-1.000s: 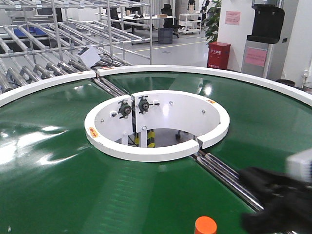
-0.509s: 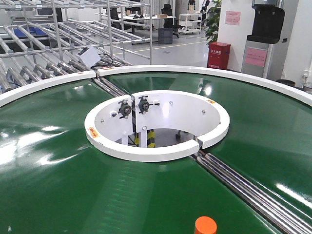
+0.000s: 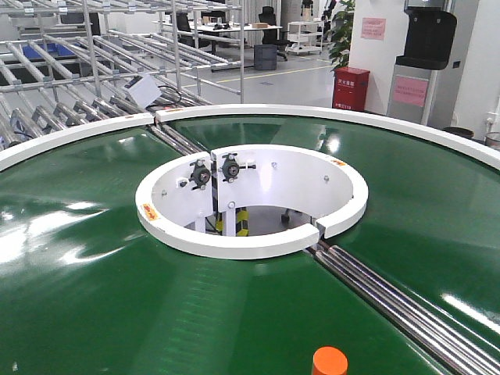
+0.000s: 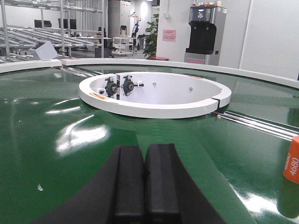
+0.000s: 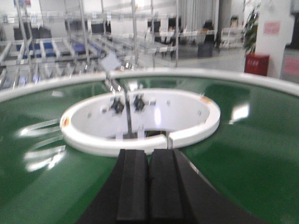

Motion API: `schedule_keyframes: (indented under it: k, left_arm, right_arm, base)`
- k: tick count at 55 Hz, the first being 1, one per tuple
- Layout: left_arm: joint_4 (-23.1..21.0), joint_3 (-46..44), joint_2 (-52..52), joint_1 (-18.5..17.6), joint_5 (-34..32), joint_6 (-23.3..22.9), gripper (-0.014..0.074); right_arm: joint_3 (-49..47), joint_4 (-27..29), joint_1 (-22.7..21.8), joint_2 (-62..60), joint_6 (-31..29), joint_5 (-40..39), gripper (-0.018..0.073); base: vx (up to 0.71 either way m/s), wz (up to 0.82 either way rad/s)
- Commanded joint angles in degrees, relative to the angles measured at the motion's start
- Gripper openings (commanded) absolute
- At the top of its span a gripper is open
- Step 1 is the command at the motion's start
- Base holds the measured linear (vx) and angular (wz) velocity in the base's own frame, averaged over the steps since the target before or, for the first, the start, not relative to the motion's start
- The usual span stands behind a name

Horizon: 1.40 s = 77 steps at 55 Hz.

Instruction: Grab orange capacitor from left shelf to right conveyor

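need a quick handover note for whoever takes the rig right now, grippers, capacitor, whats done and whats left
Left gripper: shut, empty, low over the green conveyor belt.
Right gripper: shut, empty, facing the white centre ring.
Orange capacitor: standing upright on the belt near the front edge, beside the metal rollers, free of both grippers.
Done: capacitor is on the conveyor.
Left: nothing obvious; park the arms.

"4680" in white running sideways on the orange capacitor (image 4: 292, 159) at the right edge of the left wrist view, red floor box (image 3: 350, 88) and pink wall signs (image 3: 373, 29) have print too small to read, nothing else legible
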Motion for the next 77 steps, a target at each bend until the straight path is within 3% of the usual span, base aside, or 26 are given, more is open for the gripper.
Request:
schedule_keyframes:
  k: [1,9,16,26,31,77]
  left_arm:
    - [-0.3,-1.7,-0.3,-0.4,-4.6,-0.3,-0.0006]
    - [-0.3,-1.7,-0.3,-0.4,-4.6,-0.3,-0.0006]
    - [-0.3,-1.7,-0.3,-0.4,-4.6,-0.3,-0.0006]
    - [-0.3,-1.7,-0.3,-0.4,-4.6,-0.3,-0.0006]
    - [-0.3,-1.7,-0.3,-0.4,-4.6,-0.3,-0.0006]
    - [-0.3,-1.7,-0.3,-0.4,-4.6,-0.3,-0.0006]
  right_arm:
    - [-0.5,10.2,-0.1,1.0,-14.5,-3.6,-0.0011]
    - [10.1,17.3,-0.3,-3.2,-24.2,-12.2,-0.0011]
    - [23.2,19.5,-4.1,-10.1,-24.6,-20.3,-0.0011]
    - [36.3,23.9,-13.5,-22.7,-23.2,-21.0,-0.0011]
    - [36.2,23.3,-16.1,-27.3,-23.3,-15.3,-0.0011]
    - [36.2,22.1,-16.5,-27.0,-23.9,-15.4,-0.0011]
  base:
    - [0.00,0.00]
    - [0.00,0.00]
    - [0.00,0.00]
    - [0.00,0.00]
    - [0.00,0.00]
    - [0.00,0.00]
